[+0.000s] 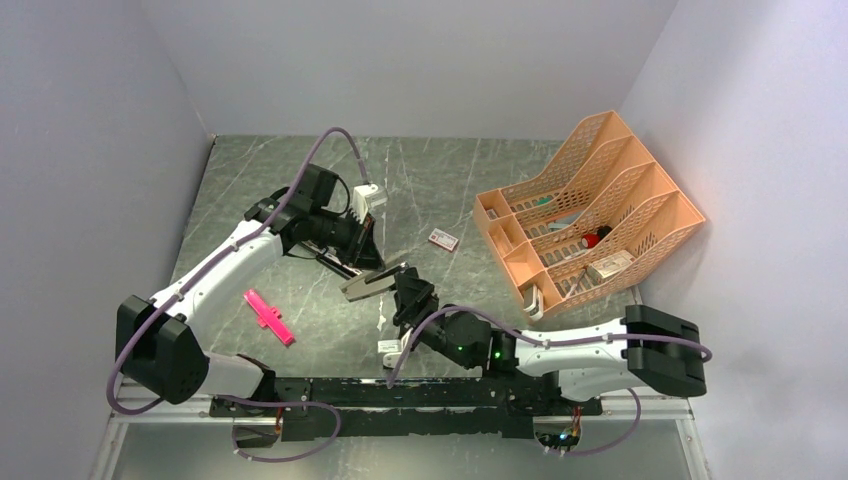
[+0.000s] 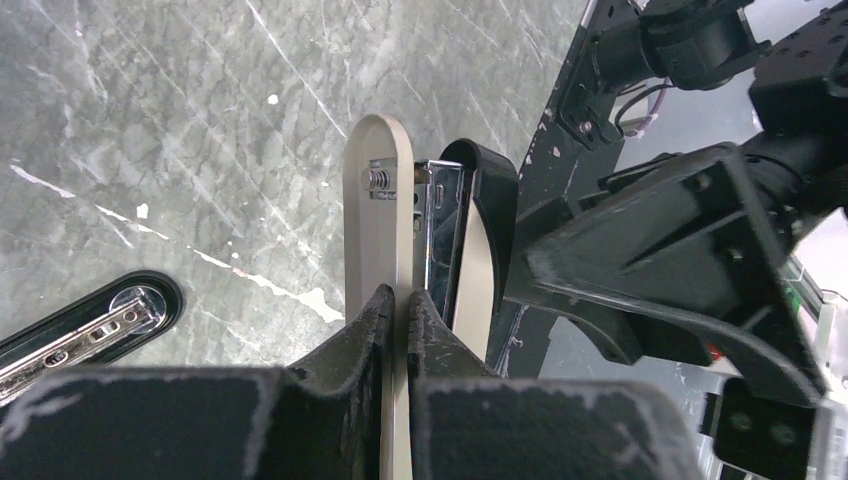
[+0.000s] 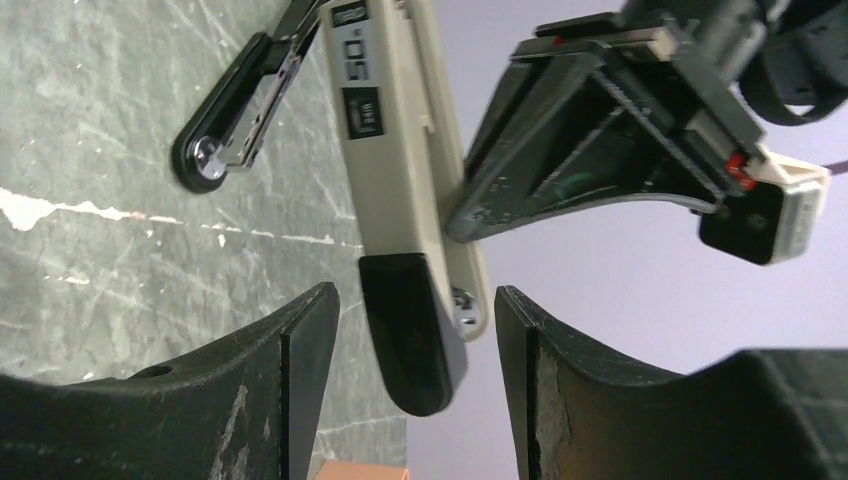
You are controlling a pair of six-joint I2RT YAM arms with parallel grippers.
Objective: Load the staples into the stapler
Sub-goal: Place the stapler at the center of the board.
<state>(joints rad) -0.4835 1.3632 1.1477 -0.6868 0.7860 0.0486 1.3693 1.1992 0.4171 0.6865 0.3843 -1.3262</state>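
The black stapler (image 1: 335,265) with its chrome rail lies on the table, also seen in the left wrist view (image 2: 85,330) and the right wrist view (image 3: 235,120). My left gripper (image 2: 398,300) is shut on a beige stapler (image 2: 378,230) with a black tip (image 3: 415,350), held above the table. My right gripper (image 3: 415,300) is open, its fingers on either side of that black tip with gaps on both sides. The small red-and-white staples box (image 1: 443,240) lies on the table further back, apart from both grippers.
A pink cross-shaped piece (image 1: 269,316) lies at the left near my left arm. An orange slotted file organiser (image 1: 590,215) with small items stands at the right against the wall. Walls close in the table on three sides.
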